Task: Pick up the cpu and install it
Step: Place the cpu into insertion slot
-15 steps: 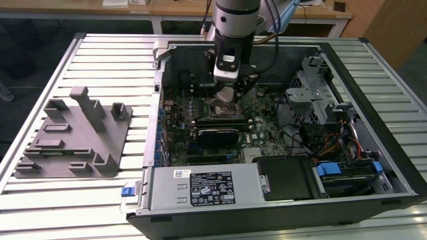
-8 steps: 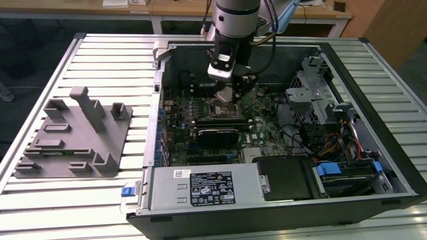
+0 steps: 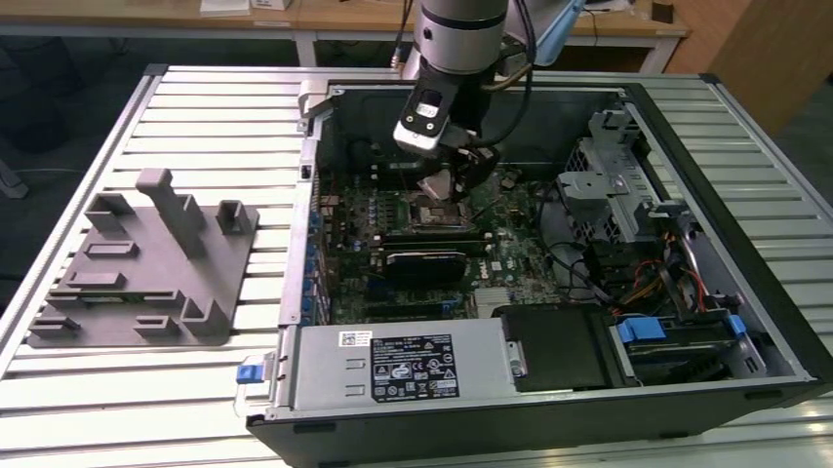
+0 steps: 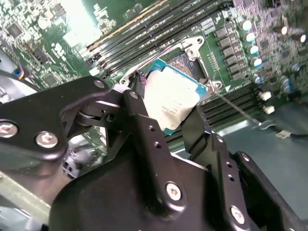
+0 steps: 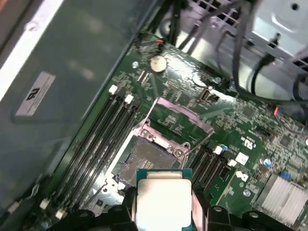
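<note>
I see claw (image 4: 166, 111) pinching cpu (image 4: 175, 96) by its edges, hovering just above open, empty socket (image 5: 147, 156). Pick done; seating in socket left, I judge.

— What's the end effector (image 4: 168, 109) got?
— The cpu (image 4: 175, 94), clamped between its black fingers (image 4: 144, 126).
— Where?
— Over the open socket (image 4: 186, 58) on the green board (image 4: 62, 29), beside the memory slots (image 4: 144, 30).
</note>
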Robot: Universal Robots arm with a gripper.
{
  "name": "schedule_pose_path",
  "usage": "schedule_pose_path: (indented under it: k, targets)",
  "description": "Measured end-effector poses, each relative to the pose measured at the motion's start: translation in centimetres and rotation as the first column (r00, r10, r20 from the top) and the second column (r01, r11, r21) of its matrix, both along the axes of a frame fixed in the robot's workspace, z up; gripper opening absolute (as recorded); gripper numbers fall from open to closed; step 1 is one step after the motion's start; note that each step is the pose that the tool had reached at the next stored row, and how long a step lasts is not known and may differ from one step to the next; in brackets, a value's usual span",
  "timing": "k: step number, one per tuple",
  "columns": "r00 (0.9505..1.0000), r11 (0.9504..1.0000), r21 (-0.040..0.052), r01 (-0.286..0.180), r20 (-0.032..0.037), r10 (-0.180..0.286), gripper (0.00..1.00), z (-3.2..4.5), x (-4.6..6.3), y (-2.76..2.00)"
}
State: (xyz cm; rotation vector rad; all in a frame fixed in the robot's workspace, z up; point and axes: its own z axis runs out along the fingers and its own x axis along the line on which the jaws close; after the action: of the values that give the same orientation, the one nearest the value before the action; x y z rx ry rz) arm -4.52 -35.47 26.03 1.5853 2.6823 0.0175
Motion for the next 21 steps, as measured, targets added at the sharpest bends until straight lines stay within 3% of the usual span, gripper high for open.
schedule_pose_path:
  k: [4, 8, 13, 18, 21]
  targets:
    - [0.9973, 0.9973, -0.0001, 0.073, 0.0000, -0.073, 0.54, -0.07, 0.00, 0.00]
    - [0.9894, 0.9894, -0.0001, 0.146, 0.0000, -0.146, 0.54, -0.15, 0.00, 0.00]
    - [0.9719, 0.9719, -0.0001, 0.235, 0.0000, -0.235, 0.54, -0.36, 0.00, 0.00]
    - [0.9471, 0.9471, -0.0001, 0.321, 0.0000, -0.321, 0.54, -0.65, 0.00, 0.00]
    - [0.9447, 0.9447, -0.0002, 0.328, -0.0001, -0.328, 0.54, -0.65, 0.00, 0.00]
